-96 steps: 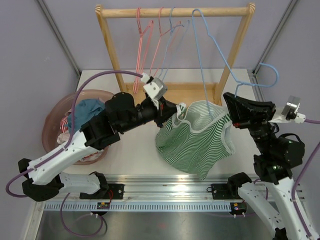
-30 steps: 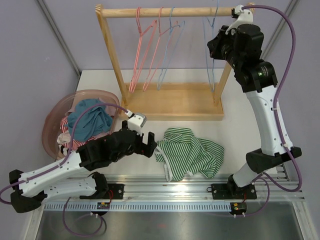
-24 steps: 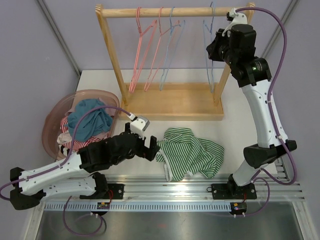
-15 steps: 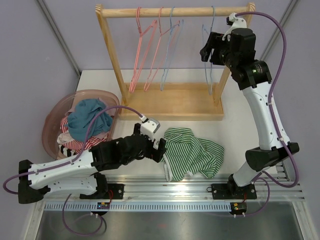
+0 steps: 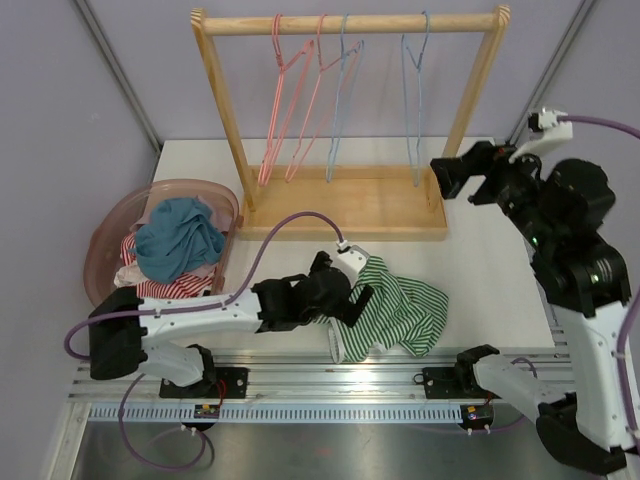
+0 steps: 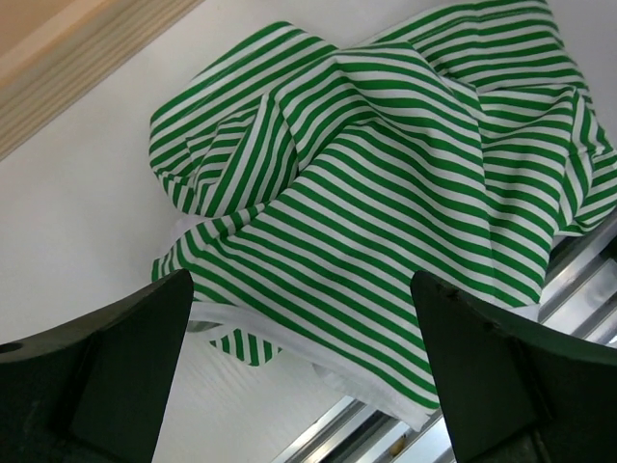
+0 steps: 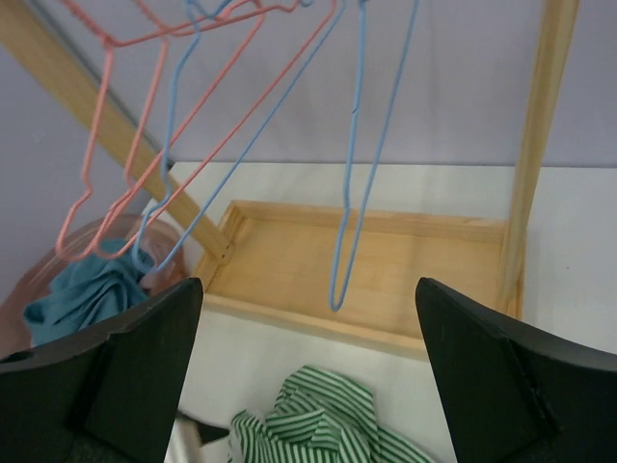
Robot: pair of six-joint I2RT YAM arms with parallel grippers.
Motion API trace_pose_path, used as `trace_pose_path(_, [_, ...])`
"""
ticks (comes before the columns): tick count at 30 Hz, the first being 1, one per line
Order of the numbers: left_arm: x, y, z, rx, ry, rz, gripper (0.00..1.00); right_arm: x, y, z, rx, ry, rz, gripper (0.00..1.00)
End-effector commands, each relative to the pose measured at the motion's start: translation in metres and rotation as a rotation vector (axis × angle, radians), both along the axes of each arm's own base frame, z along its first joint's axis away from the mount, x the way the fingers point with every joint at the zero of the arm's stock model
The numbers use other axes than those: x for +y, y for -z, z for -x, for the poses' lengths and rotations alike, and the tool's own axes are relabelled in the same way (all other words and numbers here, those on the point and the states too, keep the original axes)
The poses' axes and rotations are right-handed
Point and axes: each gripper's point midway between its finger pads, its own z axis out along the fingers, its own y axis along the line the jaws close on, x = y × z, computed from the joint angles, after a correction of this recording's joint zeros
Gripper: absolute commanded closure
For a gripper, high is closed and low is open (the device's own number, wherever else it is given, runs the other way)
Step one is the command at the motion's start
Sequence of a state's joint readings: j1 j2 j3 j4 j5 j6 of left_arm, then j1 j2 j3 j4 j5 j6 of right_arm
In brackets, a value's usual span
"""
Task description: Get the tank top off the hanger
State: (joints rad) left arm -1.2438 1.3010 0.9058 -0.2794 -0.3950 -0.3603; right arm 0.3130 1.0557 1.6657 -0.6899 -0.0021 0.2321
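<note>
The green-and-white striped tank top lies crumpled on the table near the front edge, off the hanger. It also shows in the wrist views as the tank top and tank top. The bare blue hanger hangs on the rack's rod, seen closer as the hanger. My left gripper hovers open at the tank top's left edge, the fabric showing between the wide fingers of the left gripper. My right gripper is open and empty, right of the rack; from the right gripper I look at the hanger.
The wooden rack with its base tray stands at the back and carries pink hangers and another blue one. A pink basket of clothes sits at the left. A metal rail runs along the front edge.
My right gripper opened, left the blue hanger on the rod and drew back down and to the right. My left gripper moved right, up to the tank top's edge.
</note>
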Motion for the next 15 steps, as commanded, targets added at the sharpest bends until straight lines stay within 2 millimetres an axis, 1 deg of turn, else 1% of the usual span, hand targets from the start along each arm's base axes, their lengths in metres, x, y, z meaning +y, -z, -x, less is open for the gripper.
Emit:
trace_pose_path(1, [-0.037, -0.01, -0.009, -0.024, 0.016, 0.072, 0.01, 0.017, -0.014, 0.051, -0.114, -0.184, -0.04, 0.0])
trace_pose_path(2, [-0.04, -0.005, -0.01, -0.02, 0.016, 0.064, 0.01, 0.021, -0.006, 0.058, -0.105, -0.218, -0.042, 0.0])
trace_pose_path(3, [-0.044, -0.001, -0.01, -0.018, 0.019, 0.062, 0.01, 0.024, -0.005, 0.066, -0.109, -0.252, -0.045, 0.01])
trace_pose_path(4, [-0.049, 0.013, -0.011, -0.006, 0.023, 0.033, 0.01, 0.028, -0.008, 0.085, -0.133, -0.31, -0.05, 0.01])
trace_pose_path(5, [-0.052, 0.018, -0.01, 0.001, 0.029, 0.025, 0.01, 0.031, -0.003, 0.089, -0.126, -0.334, -0.049, 0.0])
trace_pose_path(7, [-0.062, 0.026, -0.01, 0.016, 0.041, 0.029, 0.01, 0.032, -0.001, 0.103, -0.129, -0.369, -0.048, 0.01])
trace_pose_path(8, [-0.065, 0.039, -0.01, 0.03, 0.046, 0.012, 0.01, 0.032, 0.001, 0.105, -0.125, -0.371, -0.048, 0.01])
trace_pose_path(9, [-0.071, 0.042, -0.008, 0.039, 0.063, 0.026, 0.01, 0.031, 0.002, 0.109, -0.126, -0.374, -0.045, 0.01])
trace_pose_path(10, [-0.074, 0.046, -0.008, 0.048, 0.067, 0.026, 0.01, 0.031, 0.003, 0.11, -0.121, -0.374, -0.046, 0.0])
trace_pose_path(11, [-0.077, 0.058, -0.007, 0.066, 0.067, 0.006, 0.01, 0.031, 0.005, 0.11, -0.117, -0.377, -0.042, 0.01])
trace_pose_path(14, [-0.079, 0.078, -0.007, 0.097, 0.046, -0.032, 0.01, 0.034, 0.008, 0.116, -0.109, -0.403, -0.045, 0.01])
trace_pose_path(15, [-0.076, 0.094, -0.006, 0.112, 0.038, -0.067, 0.03, 0.035, 0.008, 0.117, -0.11, -0.414, -0.049, 0.0])
